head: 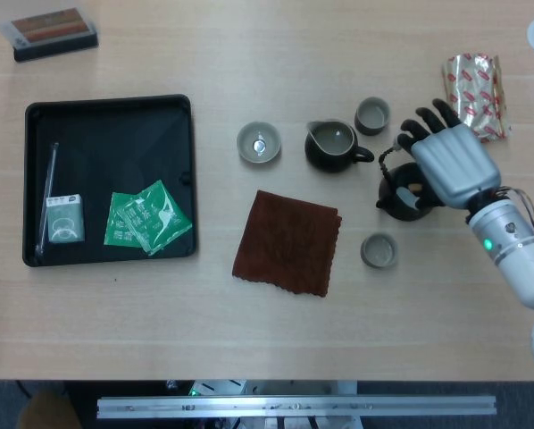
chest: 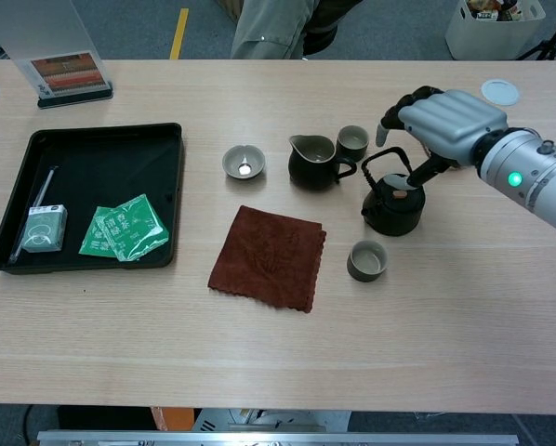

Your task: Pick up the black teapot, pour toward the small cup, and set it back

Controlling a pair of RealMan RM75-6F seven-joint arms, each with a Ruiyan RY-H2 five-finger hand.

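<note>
Across the pale woodgrain desk (chest: 445,325), a shallow black rectangular tray (chest: 8,200) lies far left and a fuzzy brown cloth (chest: 271,255) sits mid-desk. Right of the cloth, the right hand (chest: 450,119) hovers over the squat black teapot (chest: 392,210), fingers spread and gripping nothing. A small round cup (chest: 367,260) stands just before the teapot.

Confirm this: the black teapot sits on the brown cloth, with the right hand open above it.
Not quite. The black teapot sits on the bare table, to the right of the brown cloth, as the chest view shows. The right hand is indeed open above it.
</note>
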